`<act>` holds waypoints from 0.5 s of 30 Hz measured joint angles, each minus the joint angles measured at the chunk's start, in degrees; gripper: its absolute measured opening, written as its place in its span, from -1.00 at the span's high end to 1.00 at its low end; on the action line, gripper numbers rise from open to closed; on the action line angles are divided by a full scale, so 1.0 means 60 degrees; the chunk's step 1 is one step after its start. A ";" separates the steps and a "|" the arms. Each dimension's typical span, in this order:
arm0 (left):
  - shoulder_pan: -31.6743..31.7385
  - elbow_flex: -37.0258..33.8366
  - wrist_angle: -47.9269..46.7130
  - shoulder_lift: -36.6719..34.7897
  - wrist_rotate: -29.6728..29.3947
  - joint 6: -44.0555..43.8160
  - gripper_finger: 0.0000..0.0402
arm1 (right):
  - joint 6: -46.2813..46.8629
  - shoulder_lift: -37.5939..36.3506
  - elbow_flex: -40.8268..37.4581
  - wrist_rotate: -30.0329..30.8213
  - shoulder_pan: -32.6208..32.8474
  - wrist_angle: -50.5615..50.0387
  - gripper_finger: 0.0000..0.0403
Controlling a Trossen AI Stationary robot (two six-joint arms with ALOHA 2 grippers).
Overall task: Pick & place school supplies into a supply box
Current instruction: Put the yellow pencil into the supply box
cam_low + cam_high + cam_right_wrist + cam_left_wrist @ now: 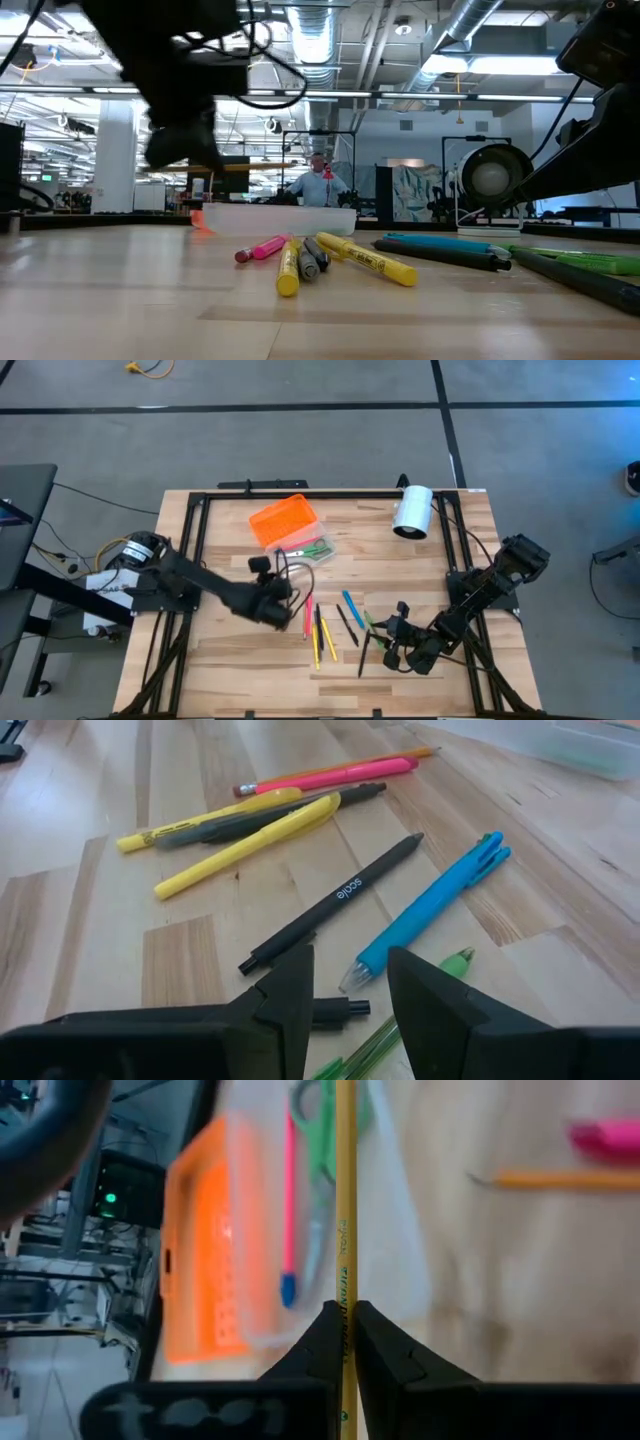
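Down at the front of the desk (pixel 250 680), toward its right side, the right claw (pixel 345 982) hangs low over the loose pens with its fingers apart and nothing between them. Just past its tips lie a black pen (pixel 335 901) and a blue pen (pixel 430 910) side by side, and a green pen (pixel 455 961) pokes in beside the blue one.

A bit further along there's the rest of the pile: a yellow highlighter (pixel 250 842), a dark grey pen (pixel 270 815), a second yellow pen (pixel 200 820), a pink pen (pixel 340 775) and a wooden pencil (pixel 395 758), all bunched together and partly crossing.

Mid-desk, the left claw (pixel 345 1335) is clamped tight on a thin yellow pencil (pixel 345 1200), holding it up off the wood; in the low view it's clearly above the surface.

Behind that is the supply box (pixel 300 538), lid swung open, the orange lid (pixel 283 519) lying next to the clear base. The green-handled scissors (pixel 322 1140) and a pink pencil with a blue end (pixel 289 1200) are already inside the base.

Furthest back on the right sits a white cylinder (pixel 412 511). A person (pixel 320 180) shows way off in the room.
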 joint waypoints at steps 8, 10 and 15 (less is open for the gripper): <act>0.1668 0.0375 0.2247 -0.0004 0.0580 0.2368 1.00 | -0.0011 0.0000 -0.0003 -0.0029 0.0000 -0.0070 0.39; 0.2035 0.0375 0.2782 -0.0004 0.0878 0.2887 1.00 | -0.0015 0.0000 -0.0004 -0.0029 0.0000 -0.0069 0.39; 0.2738 0.0346 0.3746 -0.0004 0.1542 0.3721 1.00 | -0.0018 0.0000 -0.0004 -0.0044 0.0000 -0.0072 0.39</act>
